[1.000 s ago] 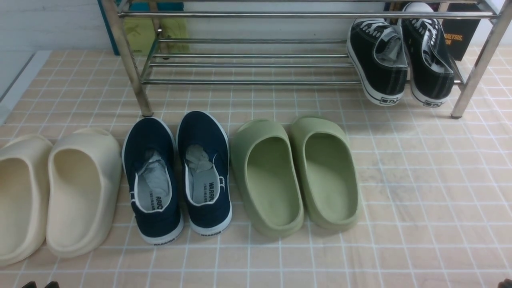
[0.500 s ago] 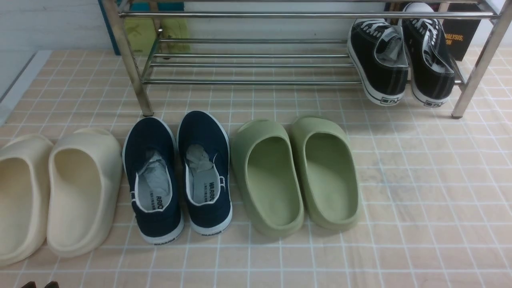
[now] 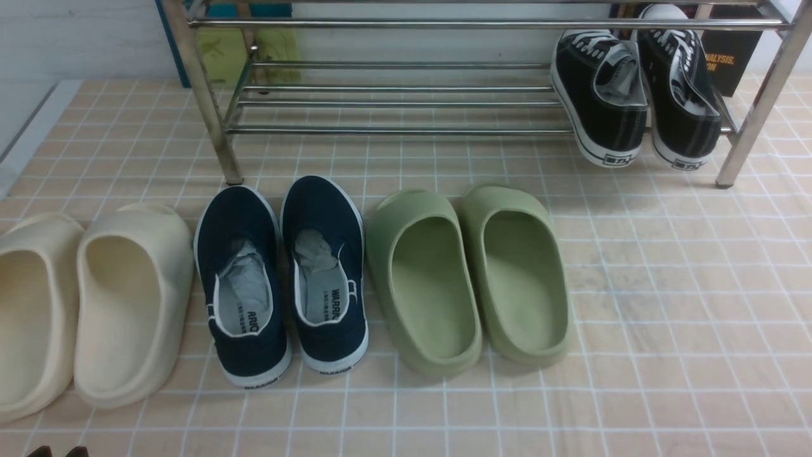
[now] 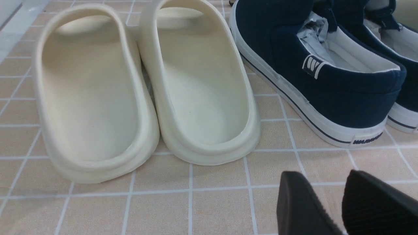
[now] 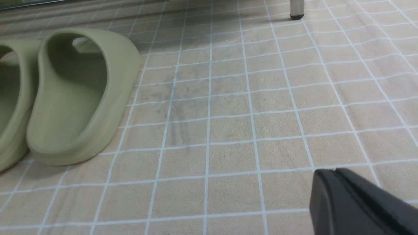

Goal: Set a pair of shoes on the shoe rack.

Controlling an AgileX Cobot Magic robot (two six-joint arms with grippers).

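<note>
Black canvas lace-up sneakers (image 3: 634, 95): resting at 1 o'clock on chrome rod shoe rack (image 3: 393, 130), heels overhanging. Left gripper (image 4: 336, 202) fingers apart, empty; right gripper (image 5: 339, 189) fingers pressed together.

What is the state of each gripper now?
Left gripper: open, holding nothing.
Right gripper: shut, holding nothing.

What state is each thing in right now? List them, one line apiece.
pair of shoes: on the shoe rack, heels tipped over its front rod.
shoe rack: standing upright, otherwise bare rods.
navy slip-ons: on the floor, paper-stuffed.
green slippers: on the floor, side by side.
cream slippers: on the floor, touching.
left gripper: slightly open, holding nothing.
right gripper: shut, holding nothing.
</note>
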